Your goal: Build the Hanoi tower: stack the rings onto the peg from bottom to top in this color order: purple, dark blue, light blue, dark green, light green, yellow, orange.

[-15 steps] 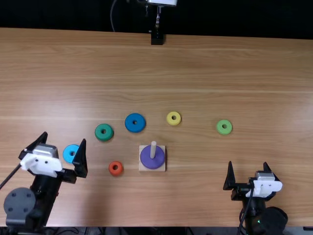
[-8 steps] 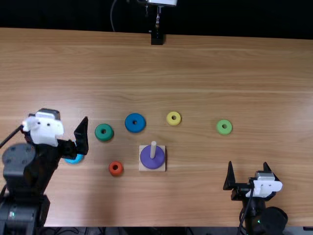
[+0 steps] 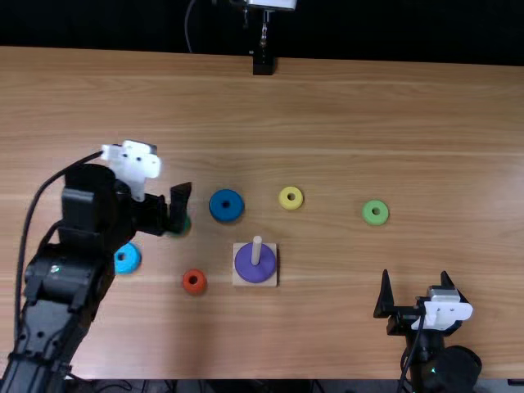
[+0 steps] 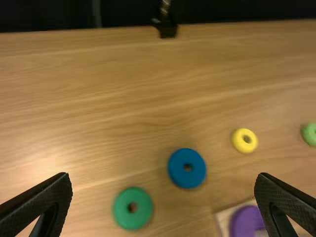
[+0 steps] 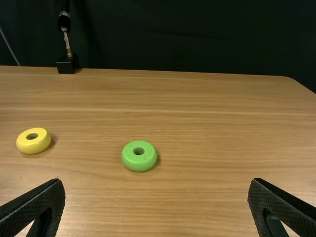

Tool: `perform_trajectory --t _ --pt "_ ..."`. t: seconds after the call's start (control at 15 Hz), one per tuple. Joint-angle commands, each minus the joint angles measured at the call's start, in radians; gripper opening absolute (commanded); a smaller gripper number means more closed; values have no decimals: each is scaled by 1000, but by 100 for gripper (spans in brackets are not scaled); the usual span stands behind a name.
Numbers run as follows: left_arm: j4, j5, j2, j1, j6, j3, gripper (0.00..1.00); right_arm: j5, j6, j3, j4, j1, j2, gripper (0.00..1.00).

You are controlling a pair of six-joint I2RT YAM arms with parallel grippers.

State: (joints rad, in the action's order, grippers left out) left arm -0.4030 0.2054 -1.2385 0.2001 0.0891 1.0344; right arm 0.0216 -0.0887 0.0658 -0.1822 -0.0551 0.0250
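The left hand (image 4: 164,175), spread wide, risked clipping the dark green ring (image 4: 123,213) near it by dropping short of the dark blue ring (image 4: 178,169).

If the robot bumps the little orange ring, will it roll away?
Probably not far: the orange ring lies flat on the table, so a push would likely make it slide. It might roll if it got tipped onto its round edge. It looks like a solid, stiff ring with a small hole, so I'd guess it won't bend when squeezed.
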Motion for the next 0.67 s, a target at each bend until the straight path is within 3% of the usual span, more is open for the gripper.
perform_trajectory --t 0.0,0.07,0.13,0.2,0.27,0.4,0.47,0.6 --pt "0 -14 -42 28 -12 29 100 -9 -2 -29 -3 -6 -11 100" --pt "0 -45 -84 36 -12 41 100 -9 -2 -31 -3 -6 -11 100" --pt "-4 -60 -127 44 -21 76 100 -9 -2 -31 -1 -6 -13 100" --pt "-7 -67 -153 67 -58 102 100 -9 -2 -31 -3 -6 -11 100" --pt "-26 -91 -182 98 -111 122 100 -9 -2 -29 -3 -6 -11 100" --pt "-109 -185 -262 133 -211 177 100 -9 -2 -29 -3 -6 -11 100" --pt "-146 -205 -296 150 -238 196 100 -9 -2 -31 -3 -6 -11 100" --pt "-160 -209 -363 179 -244 219 100 -9 -2 -31 -3 -6 -11 100"
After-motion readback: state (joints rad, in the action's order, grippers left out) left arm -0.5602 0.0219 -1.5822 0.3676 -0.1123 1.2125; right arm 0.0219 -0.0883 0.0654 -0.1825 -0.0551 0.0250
